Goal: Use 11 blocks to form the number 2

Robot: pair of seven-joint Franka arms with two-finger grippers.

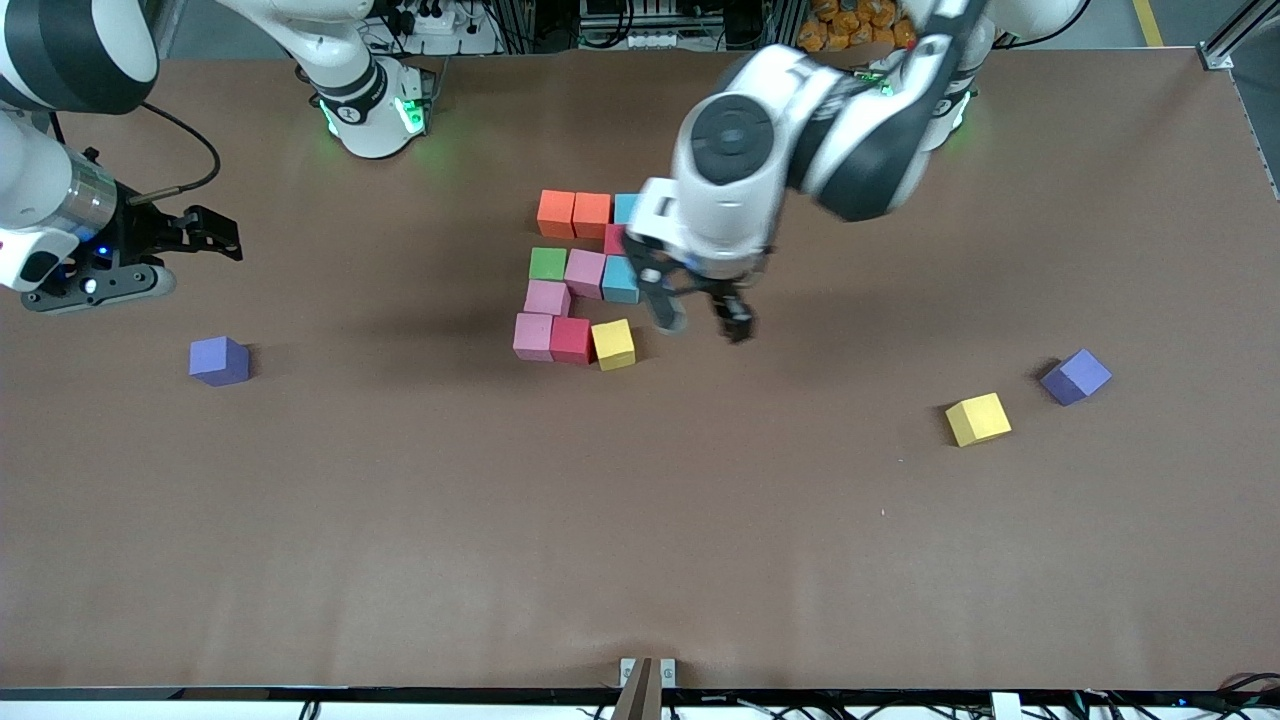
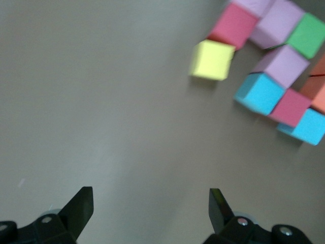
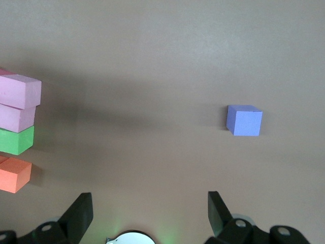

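The blocks sit mid-table as a blocky number 2. Its row farthest from the front camera is two orange blocks and a light blue one. A crimson block follows, half hidden by the left arm. Then come green, pink and light blue, then a single pink. The nearest row is pink, crimson and a slightly skewed yellow. My left gripper hangs open and empty over bare table beside the yellow block. My right gripper waits open at the right arm's end.
A purple cube lies near the right gripper. Toward the left arm's end lie a second purple cube and a loose yellow cube. The brown table stretches wide toward the front camera.
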